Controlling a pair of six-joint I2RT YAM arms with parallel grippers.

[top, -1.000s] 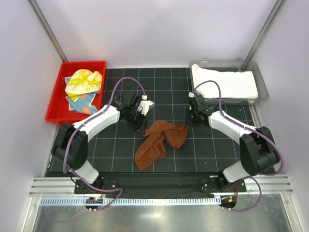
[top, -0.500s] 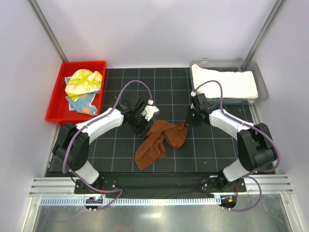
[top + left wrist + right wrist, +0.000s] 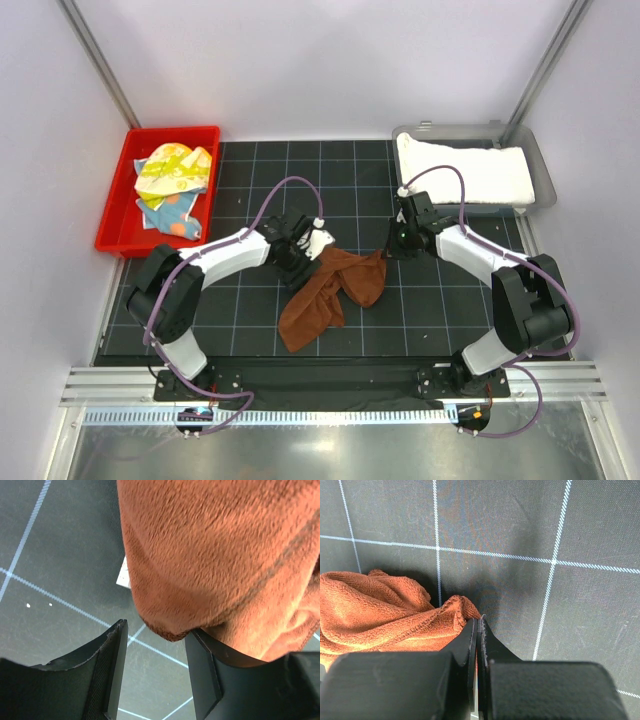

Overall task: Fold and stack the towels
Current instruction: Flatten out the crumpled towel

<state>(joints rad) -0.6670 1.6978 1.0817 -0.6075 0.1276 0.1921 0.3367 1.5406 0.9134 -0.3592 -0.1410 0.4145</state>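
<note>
The rust-brown towel (image 3: 325,295) lies crumpled on the black grid mat. My left gripper (image 3: 308,258) is open at the towel's upper left edge. In the left wrist view the brown towel (image 3: 225,555) drapes over the right finger (image 3: 205,680), and a corner hangs at the top of the gap of the left gripper (image 3: 155,670). My right gripper (image 3: 390,248) is shut at the towel's right corner. In the right wrist view the brown towel (image 3: 380,615) curls against the tip of the right gripper (image 3: 479,622), with a sliver of cloth between the jaws.
A red bin (image 3: 115,215) at the back left holds the yellow printed towel (image 3: 175,168) and the light blue towel (image 3: 175,212). A grey tray (image 3: 545,185) at the back right holds the folded white towel (image 3: 465,172). Grey walls enclose the mat.
My left gripper has moved down onto the brown towel's upper left edge, with its jaws a little wider. The right gripper has stayed at the towel's right corner.
</note>
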